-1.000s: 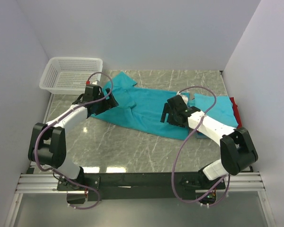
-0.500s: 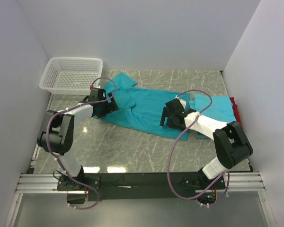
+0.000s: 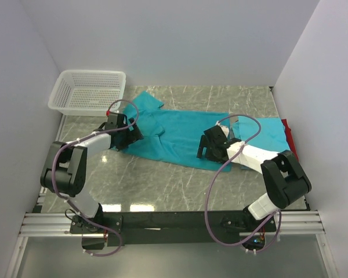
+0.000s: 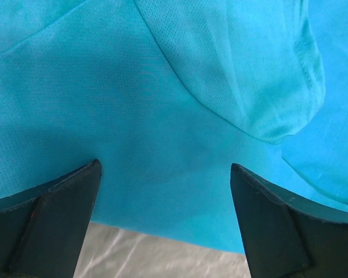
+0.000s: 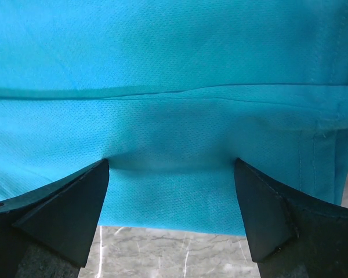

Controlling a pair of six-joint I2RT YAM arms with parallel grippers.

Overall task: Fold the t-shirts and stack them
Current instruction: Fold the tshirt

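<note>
A teal t-shirt [image 3: 174, 136] lies spread across the marble table. My left gripper [image 3: 127, 136] is open at the shirt's left near edge, its jaws wide apart over the cloth [image 4: 162, 145] by a sleeve. My right gripper [image 3: 207, 149] is open at the shirt's right near edge, its fingers pressing down on the hem [image 5: 168, 174]. A folded light blue t-shirt [image 3: 267, 130] lies at the far right on top of a red one [image 3: 289, 136], of which only an edge shows.
A white mesh basket [image 3: 87, 92] stands at the back left corner. White walls close in the table on three sides. Bare marble [image 3: 162, 179] lies between the shirt and the arm bases.
Both grippers have come down and toward the near edge of the teal shirt. The shirt has shifted slightly and its near hem looks straighter.
</note>
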